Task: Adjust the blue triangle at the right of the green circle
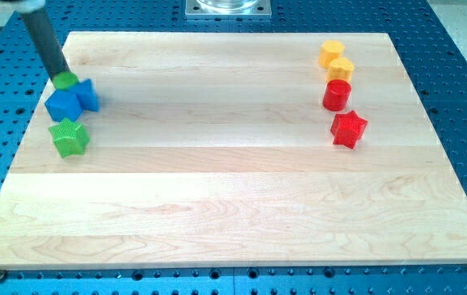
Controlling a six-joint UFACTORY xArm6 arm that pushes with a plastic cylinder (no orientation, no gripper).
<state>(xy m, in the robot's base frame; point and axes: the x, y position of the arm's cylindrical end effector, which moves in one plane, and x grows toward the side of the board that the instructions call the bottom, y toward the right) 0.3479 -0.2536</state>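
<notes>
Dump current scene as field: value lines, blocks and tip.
tip: view's top left, on the green circle
blue triangle: right of green circle, touching blue cube
green star: below blue cube
yellow blocks: two, top right
red cylinder: below yellow pair
red star: below red cylinder
board: wooden

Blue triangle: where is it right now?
At the view's upper left, the blue triangle touches the blue cube, just right of the green circle under my tip.
</notes>
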